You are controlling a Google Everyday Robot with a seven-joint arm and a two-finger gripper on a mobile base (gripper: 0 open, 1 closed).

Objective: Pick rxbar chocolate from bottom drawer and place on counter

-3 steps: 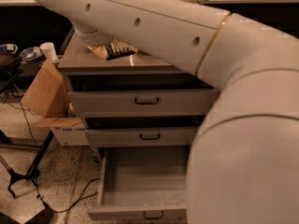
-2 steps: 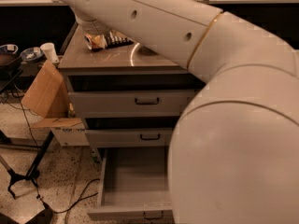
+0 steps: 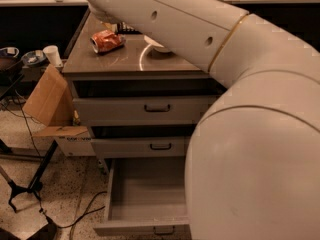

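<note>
Here, a white robot arm (image 3: 210,39) is shown stretched over the counter (image 3: 165,61). The gripper (image 3: 121,28) is largely hidden behind it at the counter's back left; it is shut, but its load cannot be told. No rxbar chocolate is seen in the open bottom drawer (image 3: 145,199). If held, it should be lowered flat onto bare counter, away from the orange can (image 3: 107,40).

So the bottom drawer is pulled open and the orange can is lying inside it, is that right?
Not quite. The camera view shows the bottom drawer pulled open, but the orange can lies on its side on the counter, not inside the drawer. The pincer is above the counter's back left, largely hidden by the arm.
</note>
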